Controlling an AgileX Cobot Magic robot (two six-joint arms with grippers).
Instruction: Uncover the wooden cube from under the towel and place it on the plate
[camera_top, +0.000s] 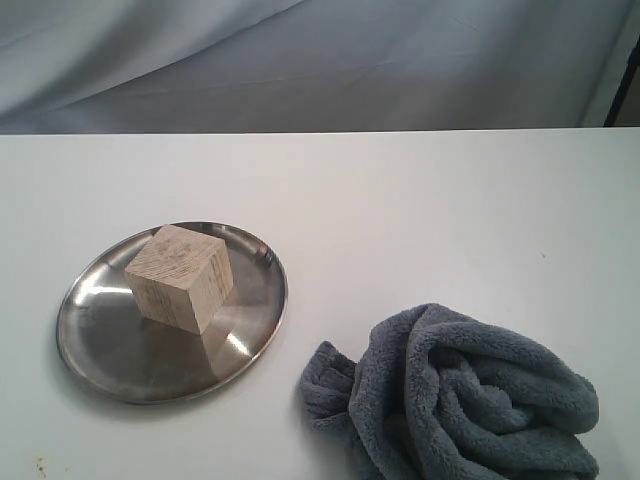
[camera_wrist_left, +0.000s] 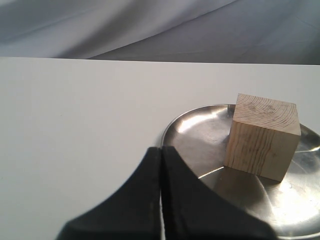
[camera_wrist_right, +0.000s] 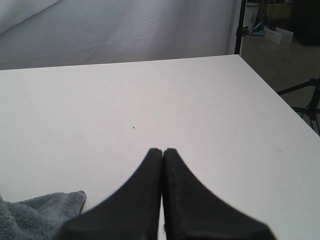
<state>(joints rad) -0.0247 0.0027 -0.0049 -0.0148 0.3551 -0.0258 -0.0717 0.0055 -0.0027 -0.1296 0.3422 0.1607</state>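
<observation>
The cube (camera_top: 180, 277) rests on the plate (camera_top: 105, 345). The towel (camera_top: 470, 400) lies bunched on the table (camera_top: 420, 220), right of the plate. The left hand (camera_wrist_left: 161, 150) and right hand (camera_wrist_right: 163, 150) are clenched and empty. Placement appears complete. Move the left hand clear without brushing the plate.

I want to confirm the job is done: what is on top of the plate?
Only the wooden cube rests on the plate, off-centre. The rest is bare metal; the patch beneath the cube is hidden. The towel lies apart.
</observation>
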